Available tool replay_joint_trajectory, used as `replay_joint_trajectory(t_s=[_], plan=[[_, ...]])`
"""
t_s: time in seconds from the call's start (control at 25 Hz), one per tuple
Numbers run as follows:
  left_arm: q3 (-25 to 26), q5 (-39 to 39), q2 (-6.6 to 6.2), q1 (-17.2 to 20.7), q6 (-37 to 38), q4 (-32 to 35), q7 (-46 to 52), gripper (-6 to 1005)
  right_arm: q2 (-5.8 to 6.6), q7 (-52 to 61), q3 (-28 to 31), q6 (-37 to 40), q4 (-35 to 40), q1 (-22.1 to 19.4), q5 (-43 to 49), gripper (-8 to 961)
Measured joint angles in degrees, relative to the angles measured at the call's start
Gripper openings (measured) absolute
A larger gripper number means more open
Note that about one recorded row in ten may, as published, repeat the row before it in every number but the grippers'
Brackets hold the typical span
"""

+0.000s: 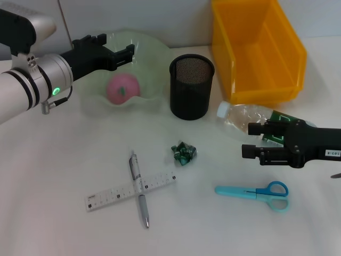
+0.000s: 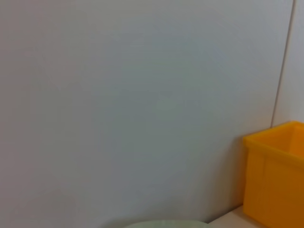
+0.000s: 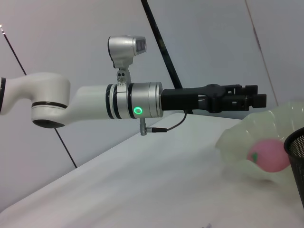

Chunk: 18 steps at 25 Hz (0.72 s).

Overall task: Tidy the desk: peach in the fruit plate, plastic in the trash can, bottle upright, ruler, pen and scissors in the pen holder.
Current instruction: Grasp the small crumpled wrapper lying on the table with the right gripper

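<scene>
The pink peach (image 1: 123, 89) lies in the pale green fruit plate (image 1: 154, 58). My left gripper (image 1: 120, 45) hovers open and empty above it, and it shows again (image 3: 259, 96) over the peach (image 3: 268, 156) in the right wrist view. The clear bottle (image 1: 238, 116) lies on its side by the yellow trash can (image 1: 256, 50). My right gripper (image 1: 246, 140) stands open just in front of the bottle's label end, holding nothing. Crumpled green plastic (image 1: 184, 153) sits mid-table. A silver pen (image 1: 139, 188) lies across the white ruler (image 1: 130, 191). Blue scissors (image 1: 261, 191) lie at the front right.
The black mesh pen holder (image 1: 192, 85) stands between the plate and the trash can. The left wrist view shows only the wall, a corner of the yellow bin (image 2: 278, 180) and the plate's rim (image 2: 166, 223).
</scene>
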<state>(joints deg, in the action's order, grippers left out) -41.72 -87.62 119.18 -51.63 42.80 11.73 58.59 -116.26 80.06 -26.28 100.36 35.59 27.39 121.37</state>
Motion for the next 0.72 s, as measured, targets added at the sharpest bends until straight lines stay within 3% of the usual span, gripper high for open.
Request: replay_joint_trajectory(t_s=[0.12,0.28,0.36,0.4,0.48,0.56,0.64,0.68,0.72], plan=[[-0.06,-0.09,-0.12,0.2,1.84,0.26,2.3,768,0.02,0.05,0.0,0.01,0.0,0.01,0.0,776],[-1.6,-2.01,-0.8,3.41,12.41,5.32,12.62,805,0.3,0.68,0.1,0.02,0.0,0.04,0.0,776],[-5.78,-2.96,-0.95,7.77,21.44,13.45,20.09,804,0.68,0.84,0.34,0.01,0.0,0.03,-0.03,776],[-5.78,-2.96,-0.95,7.77,21.44,13.45,20.09,804,0.68,0.84,0.34,0.01,0.0,0.03,-0.03,776],[-11.62,-3.01,-1.6,11.69,28.07,20.42,23.63,803,0.78,0.86,0.42,0.03,0.0,-0.03,-0.09,776],[-15.95,-3.03,-2.46,14.14,32.01,24.32,25.08,802,0.85,0.87,0.43,0.02,0.06,-0.17,-0.1,775],[-15.95,-3.03,-2.46,14.14,32.01,24.32,25.08,801,0.87,0.88,0.41,0.02,0.07,-0.17,-0.1,775],[-20.47,-3.16,-3.85,16.17,36.9,27.03,27.03,801,0.94,0.88,0.37,0.01,0.1,-0.17,-0.1,775],[-20.47,-3.16,-3.85,16.17,36.9,27.03,27.03,800,1.01,0.88,0.32,0.02,0.14,-0.15,-0.1,775]])
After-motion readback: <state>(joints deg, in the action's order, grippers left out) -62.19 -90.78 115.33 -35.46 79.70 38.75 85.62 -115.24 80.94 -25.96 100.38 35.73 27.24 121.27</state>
